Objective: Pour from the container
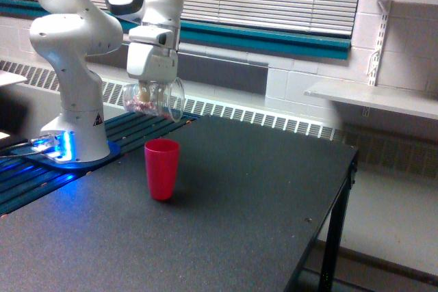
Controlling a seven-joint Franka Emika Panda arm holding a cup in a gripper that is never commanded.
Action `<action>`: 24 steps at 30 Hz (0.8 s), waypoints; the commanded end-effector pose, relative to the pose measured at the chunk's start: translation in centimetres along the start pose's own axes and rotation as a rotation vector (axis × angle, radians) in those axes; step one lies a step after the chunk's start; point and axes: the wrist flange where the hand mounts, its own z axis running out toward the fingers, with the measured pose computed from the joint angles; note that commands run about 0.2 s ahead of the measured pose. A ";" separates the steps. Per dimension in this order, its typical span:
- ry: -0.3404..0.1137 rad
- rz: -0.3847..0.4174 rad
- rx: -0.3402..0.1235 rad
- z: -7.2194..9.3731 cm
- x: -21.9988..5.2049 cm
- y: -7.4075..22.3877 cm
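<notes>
**Clear cup tipped on its side above the red cup**

Standing here looking at the arm (82, 39), the fingers (146, 94) point roughly level and are clamped around the clear cup (152, 99). The cup lies nearly sideways in the grip, with its mouth toward the exterior view's right and dipped a bit downward. You can see reddish and pale bits sitting inside it, bunched toward the closed end, on the exterior view's left of the fingers. Can't make out the fingertips themselves very well through the plastic, but the cup is clearly held up off the table (226, 203).

Below the fingers and slightly to the exterior view's right stands a red cup (162, 168), upright on the dark table, mouth open to the top. There is a clear gap of air between the two cups; they aren't touching. The clear cup's mouth is roughly above the red cup's rim, maybe a touch farther back, hard to say from this angle.

The arm's base (75, 148) sits at the exterior view's left of the fingers, with a blue glow at its foot.
</notes>
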 end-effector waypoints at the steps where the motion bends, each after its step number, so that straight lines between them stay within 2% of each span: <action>1: -0.027 0.031 -0.024 0.8 -1.2 0.2; 17: -0.064 0.039 -0.051 1.4 -1.8 0.1; 18: -0.075 0.059 -0.070 1.6 -2.0 0.1; 20: -0.072 0.068 -0.068 1.7 -2.1 -0.3; 21: -0.082 0.087 -0.083 2.0 -2.3 -0.3; 24: -0.063 0.091 -0.066 1.8 -2.2 -0.8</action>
